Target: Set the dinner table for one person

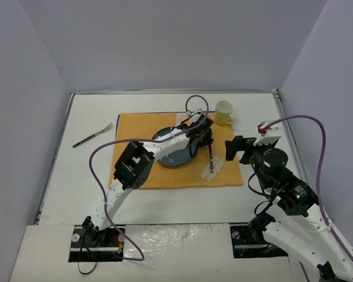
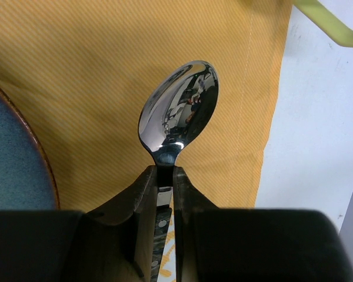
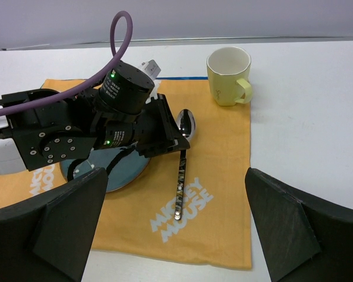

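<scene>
The white dinner table (image 1: 94, 176) carries an orange placemat (image 1: 135, 126) with a blue plate (image 1: 179, 157) on it. My left gripper (image 1: 203, 132) is shut on the neck of a spoon (image 2: 177, 111), just right of the plate. The spoon's dark handle (image 3: 181, 176) slopes down to the mat's white lettering. A yellow mug (image 1: 224, 112) stands on the mat's far right corner. A fork (image 1: 93, 136) lies on the table left of the mat. My right gripper (image 1: 238, 148) is open and empty, above the mat's right edge.
Grey walls close in the table on three sides. The left arm stretches across the plate. Bare white tabletop (image 2: 317, 147) shows right of the mat, and the mug's handle (image 2: 329, 26) shows in the left wrist view.
</scene>
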`<control>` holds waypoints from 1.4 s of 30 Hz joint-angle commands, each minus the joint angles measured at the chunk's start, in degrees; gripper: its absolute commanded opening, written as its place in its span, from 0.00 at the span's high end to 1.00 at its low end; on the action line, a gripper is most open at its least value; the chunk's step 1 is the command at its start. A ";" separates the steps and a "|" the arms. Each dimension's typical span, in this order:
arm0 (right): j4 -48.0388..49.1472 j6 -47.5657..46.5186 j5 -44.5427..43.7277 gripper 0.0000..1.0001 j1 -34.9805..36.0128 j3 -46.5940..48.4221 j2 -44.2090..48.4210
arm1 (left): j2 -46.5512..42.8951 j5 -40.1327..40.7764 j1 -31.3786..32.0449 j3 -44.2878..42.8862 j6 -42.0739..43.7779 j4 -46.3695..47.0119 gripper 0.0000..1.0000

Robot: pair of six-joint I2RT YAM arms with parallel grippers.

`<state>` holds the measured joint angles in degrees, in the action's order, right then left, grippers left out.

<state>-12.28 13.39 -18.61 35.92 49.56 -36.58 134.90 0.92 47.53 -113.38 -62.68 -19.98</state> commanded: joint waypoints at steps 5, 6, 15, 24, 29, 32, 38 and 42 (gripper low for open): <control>2.51 -0.31 -0.02 0.00 -0.33 0.34 -0.32 | -0.70 0.13 -0.07 -1.87 -1.49 4.23 1.00; 2.45 -0.37 -0.02 0.00 -0.33 0.29 -0.26 | -0.41 0.13 -0.07 -2.27 -0.92 4.17 1.00; 1.81 -0.38 0.33 0.00 -0.31 0.01 0.01 | 2.61 -0.06 -0.07 -6.81 3.69 1.78 1.00; 1.47 -0.38 0.24 0.00 -0.33 0.10 -0.07 | 2.69 -0.17 -0.11 -6.32 2.11 1.43 0.95; 1.47 -0.39 0.31 0.00 -0.33 -0.06 -0.16 | 1.53 0.53 -0.15 -3.72 -0.31 1.68 0.95; 1.47 -0.36 0.33 0.00 -0.33 -0.08 -0.07 | 0.55 1.66 -0.15 -1.81 -1.82 2.00 0.96; 1.38 -0.40 0.42 0.00 -0.25 -0.25 0.00 | -0.73 2.53 -0.17 -0.01 -2.58 3.51 0.95; 1.38 -0.47 0.49 0.00 -0.33 -0.25 -0.07 | -0.44 2.54 -0.17 -0.61 -2.06 2.63 0.91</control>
<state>-13.70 13.41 -18.57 35.92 49.25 -36.47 138.44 1.55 47.51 -113.83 -64.80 -16.85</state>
